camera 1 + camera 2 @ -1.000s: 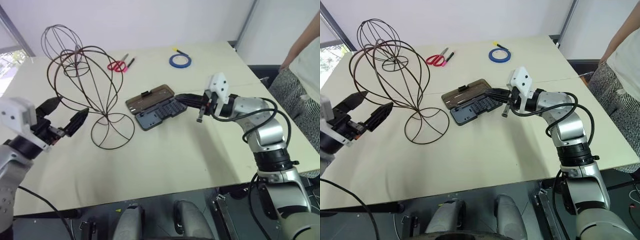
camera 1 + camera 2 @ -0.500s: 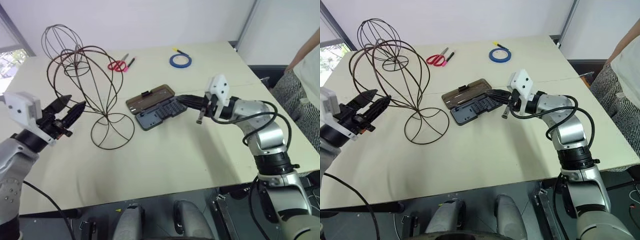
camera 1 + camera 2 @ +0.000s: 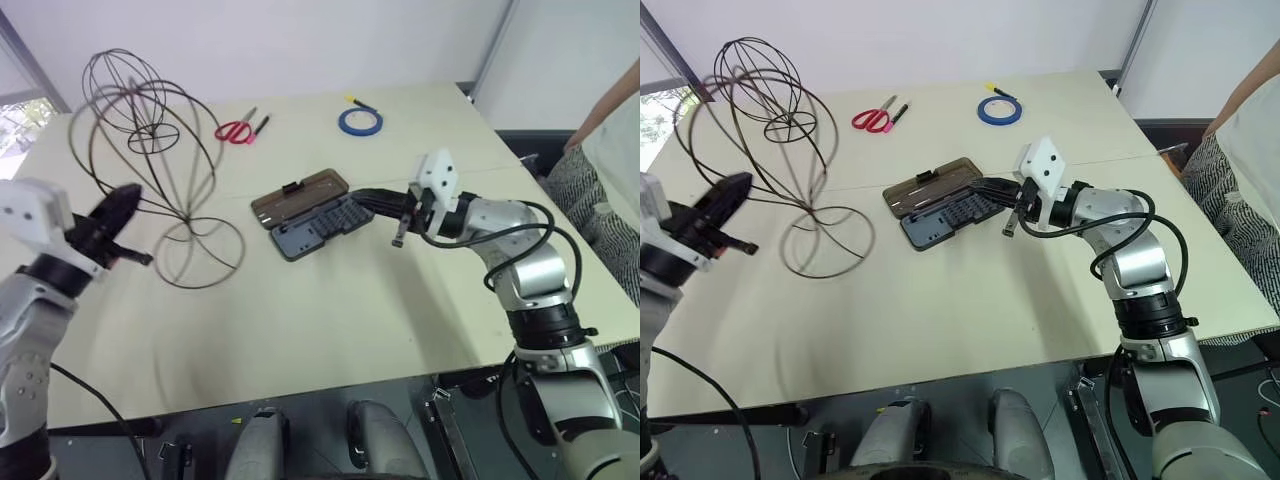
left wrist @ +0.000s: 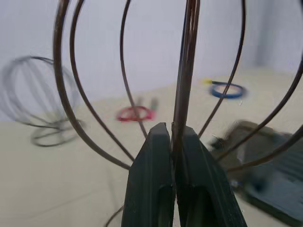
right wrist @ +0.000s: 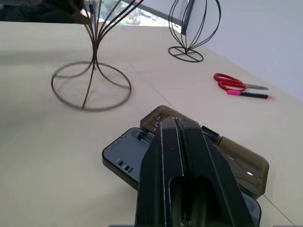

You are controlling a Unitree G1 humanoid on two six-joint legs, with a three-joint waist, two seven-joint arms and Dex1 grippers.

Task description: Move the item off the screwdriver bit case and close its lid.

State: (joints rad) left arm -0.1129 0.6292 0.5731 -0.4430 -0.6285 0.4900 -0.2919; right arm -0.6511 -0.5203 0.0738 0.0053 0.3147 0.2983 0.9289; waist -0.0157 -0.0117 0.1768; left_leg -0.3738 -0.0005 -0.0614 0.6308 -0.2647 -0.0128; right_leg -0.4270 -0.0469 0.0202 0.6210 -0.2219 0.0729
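The item (image 3: pixel 190 222), a dark wire cage on a stem with a ring base, stands on the table left of the screwdriver bit case (image 3: pixel 322 228), apart from it and tilted. My left gripper (image 3: pixel 126 200) is shut on one of the cage's wires, and the left wrist view shows that wire pinched in my left gripper (image 4: pixel 174 131). The case lies open, its brown lid (image 3: pixel 300 193) flat on the table behind it. My right gripper (image 3: pixel 360 197) is shut with nothing in it, its tips at the case's right end.
A second wire frame (image 3: pixel 755 70) stands at the back left, close behind the held one. Red scissors (image 3: pixel 235 131) and a blue tape roll (image 3: pixel 360 122) lie toward the back of the table. A person (image 3: pixel 615 110) stands at the right edge.
My left gripper has shut on a wire of the item and moved left with it. The ring base has slid left, further from the case. My right arm has kept still.
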